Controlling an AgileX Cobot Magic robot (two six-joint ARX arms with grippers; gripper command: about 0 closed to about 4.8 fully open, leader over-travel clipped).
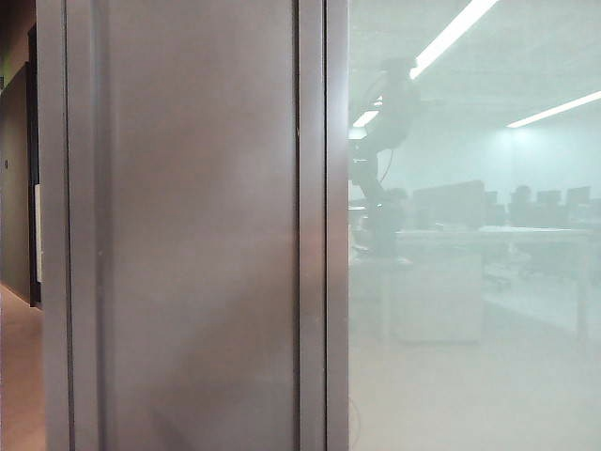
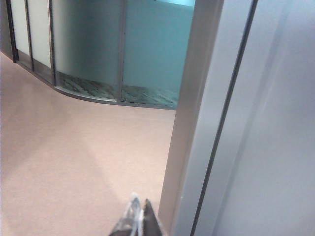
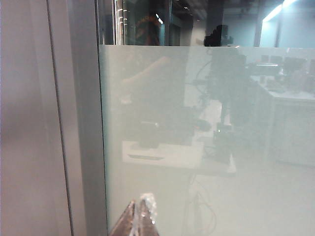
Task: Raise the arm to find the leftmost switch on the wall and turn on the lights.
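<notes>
The arm shows only as a hazy dark silhouette in the frosted glass, with its bulky head near the top. The same dim shape of the arm appears in the right wrist view. No switch is in view on any surface. My left gripper is shut with nothing in it, above the pinkish floor and close beside a grey metal post. My right gripper is also shut and empty, its tips pointing at the frosted glass just beside the metal frame.
A wide brushed-metal panel fills the left half of the exterior view, with a dark corridor beyond it. Lit ceiling strips and desks with monitors show through the glass. A curved glass wall bounds the floor.
</notes>
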